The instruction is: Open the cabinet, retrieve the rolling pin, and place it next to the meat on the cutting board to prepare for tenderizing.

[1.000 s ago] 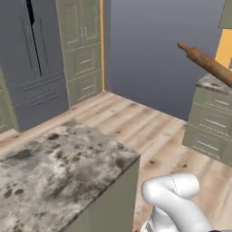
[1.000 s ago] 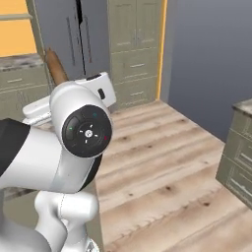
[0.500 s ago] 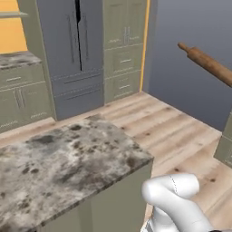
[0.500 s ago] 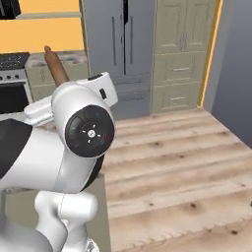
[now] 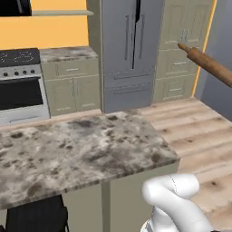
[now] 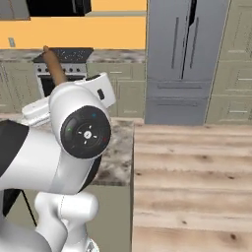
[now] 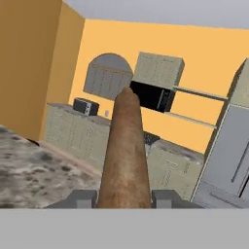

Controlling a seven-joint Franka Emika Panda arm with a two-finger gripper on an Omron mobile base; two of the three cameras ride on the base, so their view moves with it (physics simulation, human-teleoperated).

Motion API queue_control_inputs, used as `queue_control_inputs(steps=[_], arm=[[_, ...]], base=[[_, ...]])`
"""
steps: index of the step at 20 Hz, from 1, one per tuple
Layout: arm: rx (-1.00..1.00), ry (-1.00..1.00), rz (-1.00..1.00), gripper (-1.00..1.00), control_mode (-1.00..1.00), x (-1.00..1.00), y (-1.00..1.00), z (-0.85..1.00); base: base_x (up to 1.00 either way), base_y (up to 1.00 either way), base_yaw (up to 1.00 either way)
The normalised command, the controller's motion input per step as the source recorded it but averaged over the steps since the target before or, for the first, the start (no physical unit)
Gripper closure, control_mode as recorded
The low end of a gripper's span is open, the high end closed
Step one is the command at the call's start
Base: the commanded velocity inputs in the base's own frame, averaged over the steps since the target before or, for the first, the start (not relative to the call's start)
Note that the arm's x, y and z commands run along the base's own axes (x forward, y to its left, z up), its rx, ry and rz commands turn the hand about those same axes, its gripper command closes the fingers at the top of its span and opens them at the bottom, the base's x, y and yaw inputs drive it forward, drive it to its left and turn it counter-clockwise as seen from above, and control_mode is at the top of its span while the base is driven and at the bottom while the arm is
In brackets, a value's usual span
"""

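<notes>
My gripper (image 7: 124, 199) is shut on the rolling pin (image 7: 125, 155), a brown wooden cylinder that points away from the hand between the two grey fingers (image 7: 80, 198). In the left base view the rolling pin (image 5: 208, 65) slants in from the right edge, high in the air. Its knobbed end (image 6: 53, 69) pokes up behind my arm in the right base view. Taupe wall cabinets (image 7: 158, 70) hang on the orange wall ahead of the hand; I cannot tell which one is the task's cabinet. The meat and the cutting board are out of view.
A marble island counter (image 5: 77, 154) lies just in front of the base. Behind it stand a stove (image 5: 20, 86), a grey fridge (image 5: 127, 50) and tall drawer units (image 5: 179, 50). A black microwave (image 7: 153, 96) sits high on the wall. Wooden floor (image 6: 192, 177) stretches to the right.
The whole scene has swept sideways as the base turns: the fridge has slid right, and the stove and orange wall have come into view. The rolling pin stays gripped.
</notes>
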Motion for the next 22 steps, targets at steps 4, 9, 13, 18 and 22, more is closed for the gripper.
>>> queue_control_inputs(steps=[4,9,13,18,22], arm=[[0.0,0.0,0.0,1.0,1.0,0.0,0.0,0.0],[0.0,0.0,0.0,1.0,1.0,0.0,0.0,0.0],[0.0,0.0,0.0,1.0,1.0,0.0,0.0,0.0],[0.0,0.0,0.0,1.0,1.0,0.0,0.0,0.0],[0.0,0.0,0.0,1.0,1.0,0.0,0.0,0.0]], base=[[0.0,0.04,0.55],[-0.01,0.01,0.54],[0.0,0.0,0.53],[0.0,0.0,0.51],[-0.01,0.0,0.51]])
